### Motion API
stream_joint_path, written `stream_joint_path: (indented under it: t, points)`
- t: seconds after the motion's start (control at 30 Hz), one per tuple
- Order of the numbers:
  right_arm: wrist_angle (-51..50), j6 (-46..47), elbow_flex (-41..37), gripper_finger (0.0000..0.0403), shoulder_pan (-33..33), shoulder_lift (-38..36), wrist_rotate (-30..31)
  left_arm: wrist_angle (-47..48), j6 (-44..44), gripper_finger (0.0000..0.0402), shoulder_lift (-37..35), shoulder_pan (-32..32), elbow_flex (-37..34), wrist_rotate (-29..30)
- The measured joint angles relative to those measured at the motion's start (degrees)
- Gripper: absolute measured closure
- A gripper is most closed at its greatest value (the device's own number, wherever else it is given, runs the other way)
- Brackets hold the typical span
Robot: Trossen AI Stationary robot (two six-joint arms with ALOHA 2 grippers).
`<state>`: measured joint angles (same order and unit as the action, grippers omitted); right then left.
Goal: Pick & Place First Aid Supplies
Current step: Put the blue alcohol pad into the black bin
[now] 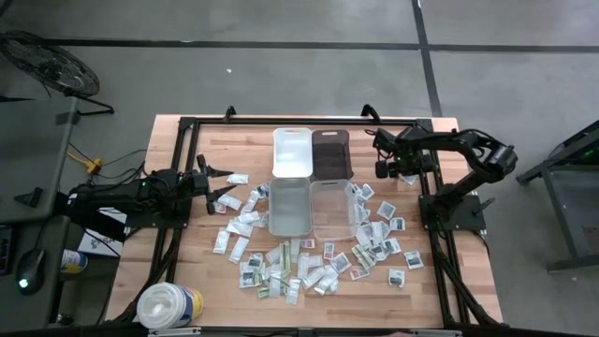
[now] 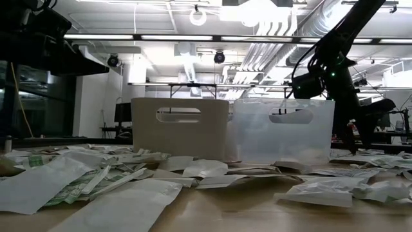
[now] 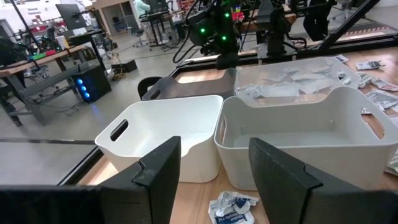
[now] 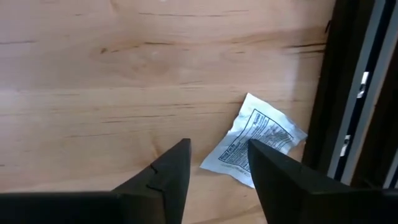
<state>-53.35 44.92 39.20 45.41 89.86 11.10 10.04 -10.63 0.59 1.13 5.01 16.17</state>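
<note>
The first aid supplies (image 1: 309, 267) are many small flat white and greenish packets strewn flat over the wooden table around four bins. My left gripper (image 1: 223, 185) hovers open at the table's left side, pointing toward the bins, with one packet (image 3: 233, 208) on the table just under its fingers. My right gripper (image 1: 387, 168) is open near the far right corner, low and pointing down. One white printed packet (image 4: 258, 140) lies on the wood under it, mostly beside one finger.
Four bins stand in the middle: a white bin (image 1: 292, 152) and a dark bin (image 1: 329, 154) on the far side, a pale bin (image 1: 290, 206) and the clear one nearer. A big white round tub (image 1: 168, 304) sits at the near left corner. A black frame (image 1: 426, 201) borders the table.
</note>
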Motion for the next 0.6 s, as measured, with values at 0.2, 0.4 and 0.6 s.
stream_joint_path:
  t: [0.2, 0.4, 0.6]
  points:
    - [1.08, -0.15, -0.26, 0.0254, 0.32, -0.02, -0.62, 0.00, 0.00, 0.0213, -0.01, 0.00, 0.01, -0.14]
    - [1.41, -0.34, -0.26, 0.0280, 0.34, -0.02, -1.28, 0.00, 0.00, 0.0213, 0.01, -0.01, 0.01, -0.18]
    - [1.76, -0.37, -0.28, 0.0324, 0.34, -0.02, -1.87, 0.00, 0.00, 0.0213, 0.01, 0.00, 0.01, -0.18]
